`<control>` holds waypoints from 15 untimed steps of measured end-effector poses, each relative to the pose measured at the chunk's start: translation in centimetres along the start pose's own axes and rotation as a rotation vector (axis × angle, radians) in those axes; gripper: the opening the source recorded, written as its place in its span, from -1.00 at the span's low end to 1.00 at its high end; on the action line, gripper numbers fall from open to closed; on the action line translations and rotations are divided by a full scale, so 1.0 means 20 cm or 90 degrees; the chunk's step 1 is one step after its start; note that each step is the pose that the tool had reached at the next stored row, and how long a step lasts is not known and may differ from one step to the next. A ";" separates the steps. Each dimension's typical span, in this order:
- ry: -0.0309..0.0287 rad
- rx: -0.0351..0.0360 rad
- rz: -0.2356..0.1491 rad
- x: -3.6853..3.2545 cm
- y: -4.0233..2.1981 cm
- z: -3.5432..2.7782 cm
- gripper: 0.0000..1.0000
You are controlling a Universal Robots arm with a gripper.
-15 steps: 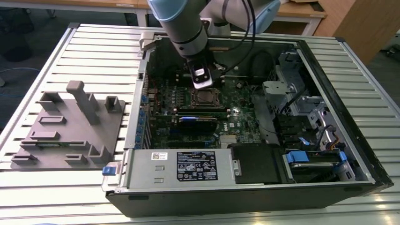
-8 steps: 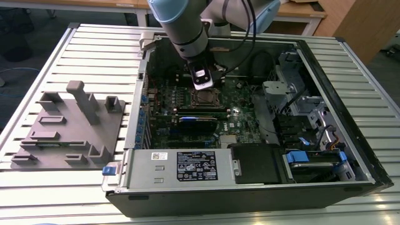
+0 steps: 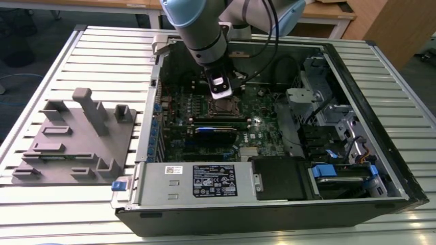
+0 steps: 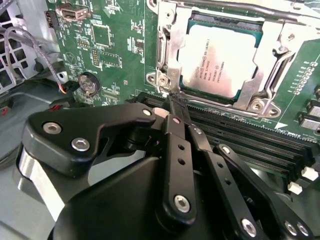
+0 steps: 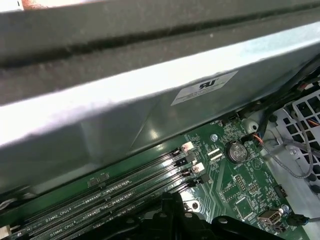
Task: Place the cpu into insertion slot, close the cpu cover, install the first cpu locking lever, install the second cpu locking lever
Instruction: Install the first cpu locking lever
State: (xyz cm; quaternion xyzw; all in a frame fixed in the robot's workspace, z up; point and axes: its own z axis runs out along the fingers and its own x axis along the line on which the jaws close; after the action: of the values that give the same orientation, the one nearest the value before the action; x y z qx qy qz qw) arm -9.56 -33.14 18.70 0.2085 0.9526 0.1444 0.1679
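The cpu (image 4: 222, 59), a silver-grey square chip, lies flat in the insertion slot (image 4: 226, 19), whose dark frame shows at its edge. The cpu cover (image 4: 169, 55), a thin metal frame, lies closed down around the chip. A thin metal lever rod (image 4: 230, 7) runs along the far side of the cover. My gripper (image 4: 174, 101) is shut, its black fingertips together and nothing visible between them. The tips sit just at the cover's near corner, above the memory slots (image 4: 240, 127). In the exterior view the gripper (image 3: 222, 93) hangs over the socket (image 3: 223, 106) inside the open computer case.
Long black memory slots (image 5: 115, 192) run beside the socket, next to the case wall (image 5: 125, 115). A coin battery (image 5: 235, 151) and loose wires (image 4: 30, 55) lie nearby. A black card with a blue edge (image 3: 216, 129), the power supply (image 3: 204, 181) and a grey fixture (image 3: 75, 138) lie further off.
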 end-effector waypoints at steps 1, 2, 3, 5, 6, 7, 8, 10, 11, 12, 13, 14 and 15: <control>0.0000 0.0000 0.000 0.000 0.000 0.001 -0.80; -0.0001 -0.0001 0.000 0.001 -0.001 0.002 -0.80; -0.0001 -0.0002 0.000 0.001 -0.001 0.004 -0.80; -0.0001 0.0000 0.000 0.002 -0.002 0.006 -0.80; -0.0001 0.0000 0.000 0.002 -0.003 0.008 -0.80; -0.0001 0.0000 0.000 0.003 -0.003 0.009 -0.80; -0.0001 0.0001 0.000 0.003 -0.004 0.009 -0.80; -0.0001 -0.0001 0.000 0.003 -0.004 0.011 -0.80; -0.0001 0.0000 0.000 0.004 -0.004 0.012 -0.80; -0.0001 0.0000 0.000 0.004 -0.005 0.012 -0.80; -0.0001 0.0001 0.000 0.004 -0.005 0.013 -0.80; -0.0001 0.0000 0.000 0.004 -0.005 0.014 -0.80; -0.0001 0.0000 0.000 0.004 -0.005 0.015 -0.80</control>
State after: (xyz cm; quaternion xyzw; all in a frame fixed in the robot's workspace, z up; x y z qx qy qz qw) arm -9.57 -33.14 18.37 0.2086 0.9526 0.1444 0.1680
